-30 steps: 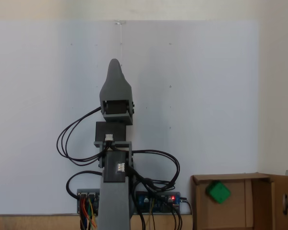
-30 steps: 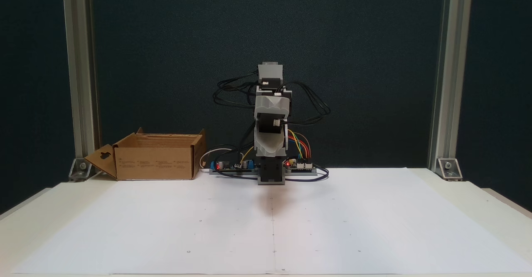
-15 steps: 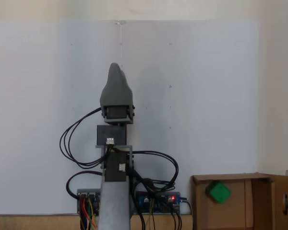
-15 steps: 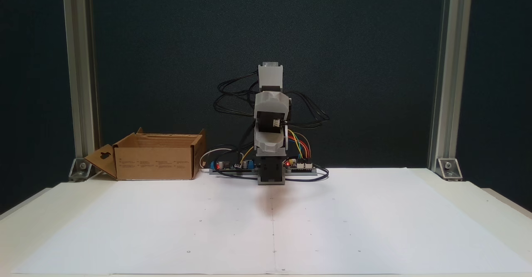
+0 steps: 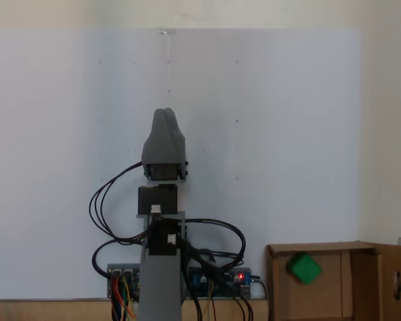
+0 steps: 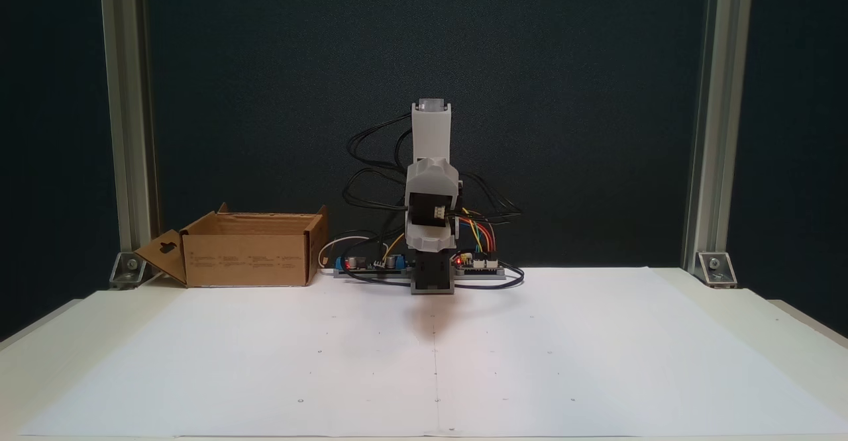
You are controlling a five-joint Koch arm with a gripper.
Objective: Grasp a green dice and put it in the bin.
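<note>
Your green dice (image 5: 303,268) already lies inside the bin (image 5: 321,294), on the cardboard floor towards the box's 9 o'clock side in a fixed view that looks down. In the fixed view from the front, the bin (image 6: 248,249) sits at 9 o'clock from the arm's base, well apart from it. The arm is folded over its base at the worktop's (image 6: 596,361) back edge. You cannot tell how the jaws stand: the gripper (image 5: 164,120) shows as a single grey hump. Nothing appears held. The placing looks done; at most, parking the arm is left.
</note>
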